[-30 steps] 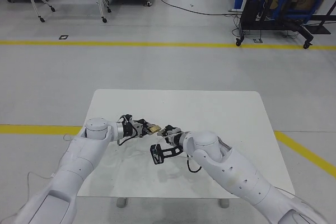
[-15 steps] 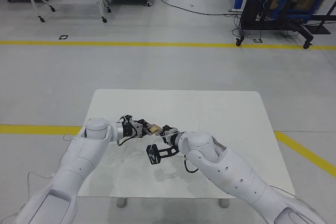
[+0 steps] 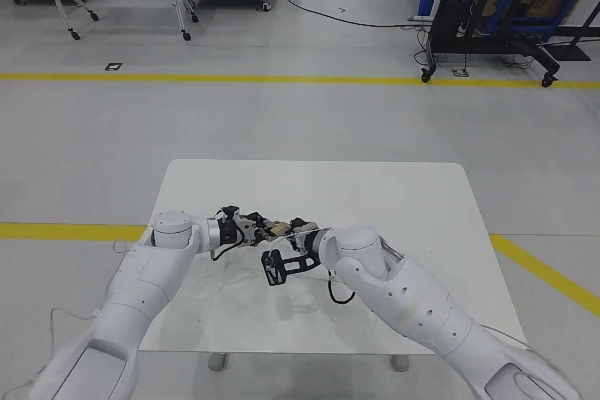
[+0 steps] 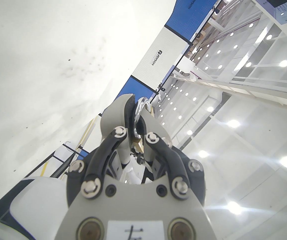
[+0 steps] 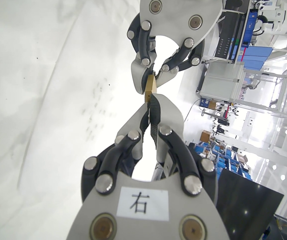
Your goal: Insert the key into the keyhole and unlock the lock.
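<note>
Left claw (image 4: 139, 116) clamps the brass lock (image 5: 150, 89); right claw (image 5: 151, 106), closed, touches its end.

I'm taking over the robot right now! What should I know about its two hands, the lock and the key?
Left gripper: shut on the brass padlock, held in the air above the white table.
Right gripper: shut, tips right against the padlock's end opposite its silver shackle. The key cannot be made out between its fingers.
Done: padlock is up off the table and the grippers meet tip to tip.
Left: whether the key is in the keyhole cannot be seen; seat it, turn it, check that the shackle opens.
</note>
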### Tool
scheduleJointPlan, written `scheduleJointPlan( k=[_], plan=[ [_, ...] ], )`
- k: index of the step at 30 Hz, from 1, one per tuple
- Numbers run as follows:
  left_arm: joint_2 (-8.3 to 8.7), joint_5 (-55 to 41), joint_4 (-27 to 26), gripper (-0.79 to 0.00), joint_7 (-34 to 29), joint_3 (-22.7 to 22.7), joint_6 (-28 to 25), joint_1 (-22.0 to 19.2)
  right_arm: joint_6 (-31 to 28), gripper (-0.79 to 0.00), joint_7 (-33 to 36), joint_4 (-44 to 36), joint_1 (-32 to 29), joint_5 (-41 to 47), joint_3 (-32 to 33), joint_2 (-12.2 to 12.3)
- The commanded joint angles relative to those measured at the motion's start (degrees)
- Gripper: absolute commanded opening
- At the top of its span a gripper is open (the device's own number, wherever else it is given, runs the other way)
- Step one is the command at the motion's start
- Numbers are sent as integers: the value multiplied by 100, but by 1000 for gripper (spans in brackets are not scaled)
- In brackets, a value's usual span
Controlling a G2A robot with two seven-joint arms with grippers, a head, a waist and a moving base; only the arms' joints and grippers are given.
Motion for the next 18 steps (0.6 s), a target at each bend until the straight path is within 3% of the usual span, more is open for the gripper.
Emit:
scheduleJointPlan(
  k=[1,12,18],
  plan=[
    [7,-12,11,-785,17,-33,-22,1,3,0,6,-2,-1,-7,-3,0],
    [63,314,-181,-785,549,-179,-553,60,3,0,6,-2,-1,-7,-3,0],
    [108,418,-411,-785,719,-317,-965,173,695,0,-786,19,-432,528,590,115]
  ],
)
